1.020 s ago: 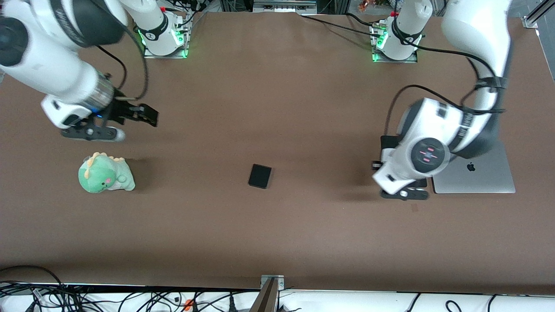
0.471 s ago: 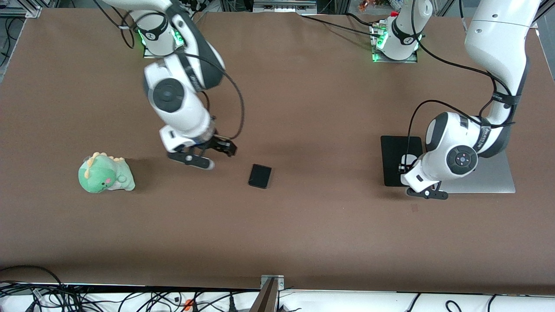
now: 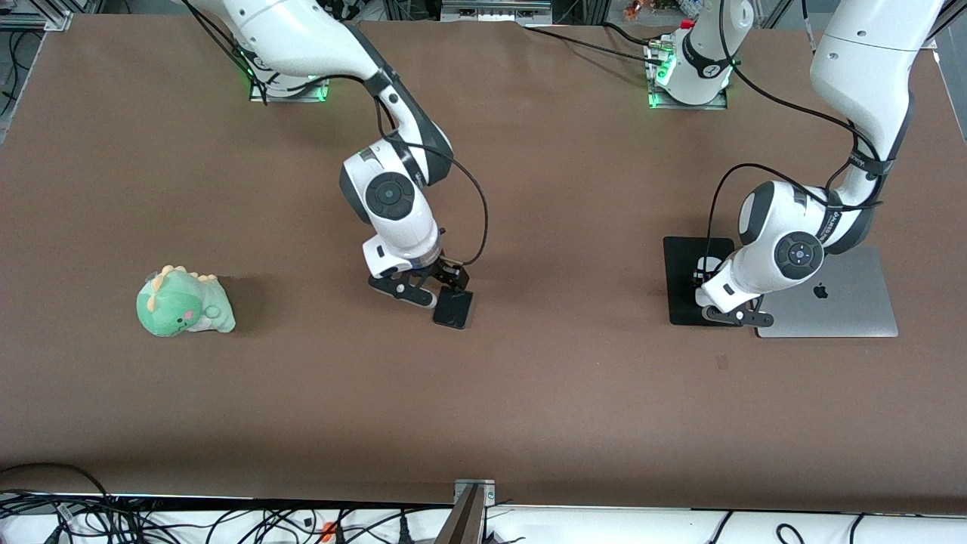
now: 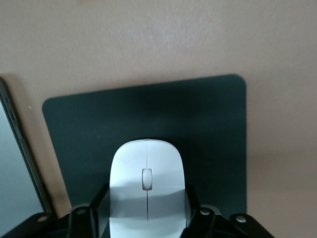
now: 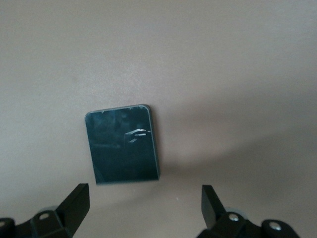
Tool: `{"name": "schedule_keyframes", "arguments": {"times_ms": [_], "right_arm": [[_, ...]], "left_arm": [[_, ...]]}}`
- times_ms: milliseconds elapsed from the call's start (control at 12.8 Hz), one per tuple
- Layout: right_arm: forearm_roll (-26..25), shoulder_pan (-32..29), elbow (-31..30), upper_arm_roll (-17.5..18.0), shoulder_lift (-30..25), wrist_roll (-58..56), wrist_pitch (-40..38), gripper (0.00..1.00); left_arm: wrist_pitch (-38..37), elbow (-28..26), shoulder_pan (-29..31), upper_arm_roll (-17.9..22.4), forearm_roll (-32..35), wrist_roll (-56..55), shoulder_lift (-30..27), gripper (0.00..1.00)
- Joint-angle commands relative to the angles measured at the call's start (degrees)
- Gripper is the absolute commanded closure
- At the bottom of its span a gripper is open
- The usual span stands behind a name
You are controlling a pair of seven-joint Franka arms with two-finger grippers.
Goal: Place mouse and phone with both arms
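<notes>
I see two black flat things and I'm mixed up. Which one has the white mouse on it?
The big black mouse pad beside the silver laptop; the mouse sits on it. The small black phone lies bare mid-table.

Wide bare table [image 3: 529,393] is lying open around the phone [image 3: 454,308], with only the right gripper [image 3: 427,291] hanging spread over it and the green plush dinosaur [image 3: 183,304] sitting well apart toward the right arm's end. The mouse pad [image 3: 684,281] is being crowded: the left gripper [image 3: 729,313] is sitting over it with the mouse [image 4: 147,187] between its fingers, and the laptop [image 3: 831,302] is lying just beside the pad.
</notes>
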Motion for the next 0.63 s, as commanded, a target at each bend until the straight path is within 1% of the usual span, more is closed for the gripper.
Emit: {"name": "schedule_keyframes", "arguments": {"times_ms": [0,157,235,314,471,549], "right_arm": [[-0.47,1.79,1.9,-0.76,3.66,1.51,3.72,0.0],[-0.39,2.06,1.99,-0.85,5.6,1.42,6.71,0.0],[-0.39,2.23,2.16,-0.85,6.39,1.51,8.04,0.0],[-0.39,2.5,2.6,-0.85,7.18,1.51,8.83,0.0],[-0.47,2.59,4.17,-0.85,8.76,2.12,9.72,0.0],[-0.47,2.59,4.97,-0.85,9.29,2.12,9.72,0.0]], "left_arm": [[0.32,-2.05,1.02,-0.94,1.05,0.55,-2.48,0.0],[0.14,-1.09,1.02,-0.94,1.05,0.64,-4.32,0.0],[-2.13,0.66,0.84,-0.94,1.14,0.55,-5.98,0.0],[-7.28,4.33,0.32,-1.03,1.14,0.64,-7.13,0.0],[-22.82,16.96,-1.78,-1.03,1.23,0.82,-6.88,0.0],[-28.37,22.25,-2.66,-1.03,1.23,0.82,-6.7,0.0]]}}
